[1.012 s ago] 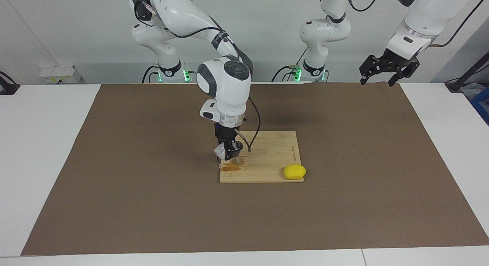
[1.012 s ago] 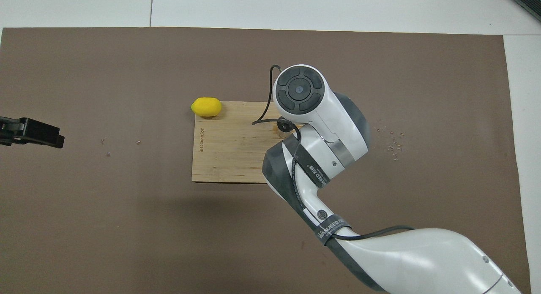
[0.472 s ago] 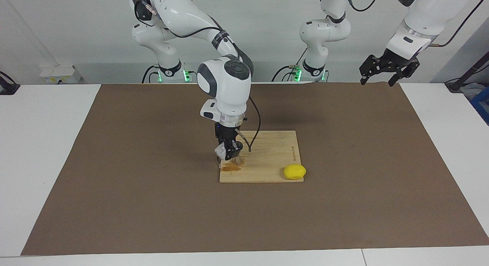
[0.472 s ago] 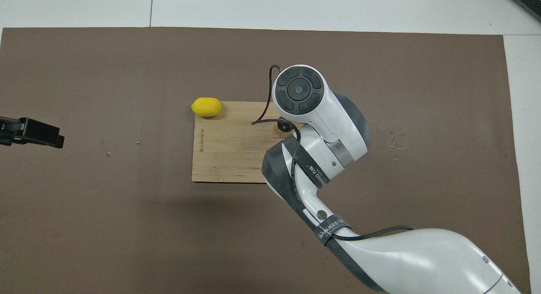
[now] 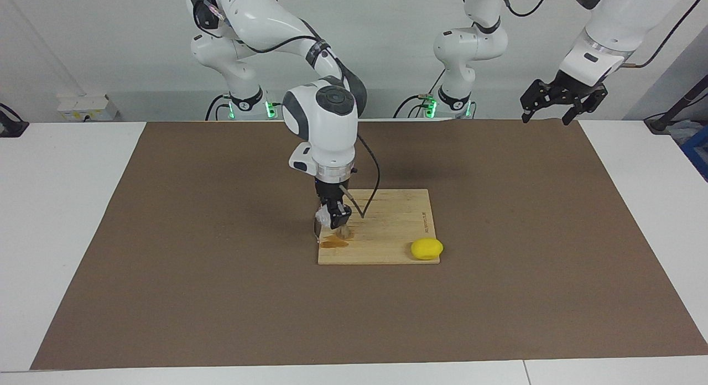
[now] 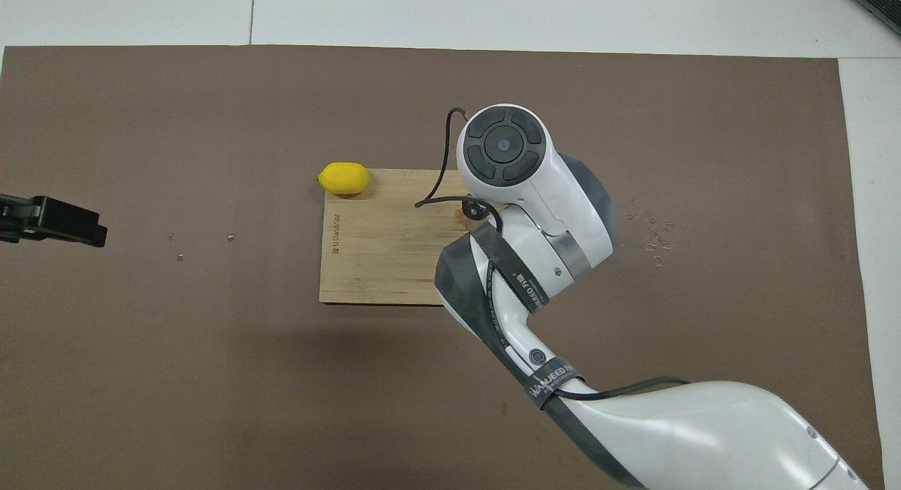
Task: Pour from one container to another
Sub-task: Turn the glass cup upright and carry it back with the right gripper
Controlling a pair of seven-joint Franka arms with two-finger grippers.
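My right gripper hangs low over the wooden board, at the board's corner toward the right arm's end. It is shut on the small clear glass cup, which is tilted. Just under the fingers a bit of the silver jigger shows on the board, mostly hidden by the gripper. A brown wet patch lies on the board beside it. In the overhead view the right arm's wrist covers the cup and jigger. My left gripper waits open and empty, up in the air at the left arm's end.
A yellow lemon lies at the board's corner farthest from the robots, toward the left arm's end; it also shows in the overhead view. A brown mat covers the table. Small specks lie on the mat.
The right arm's wrist has shifted slightly, with the cup still held over the jigger. The left arm has not moved.
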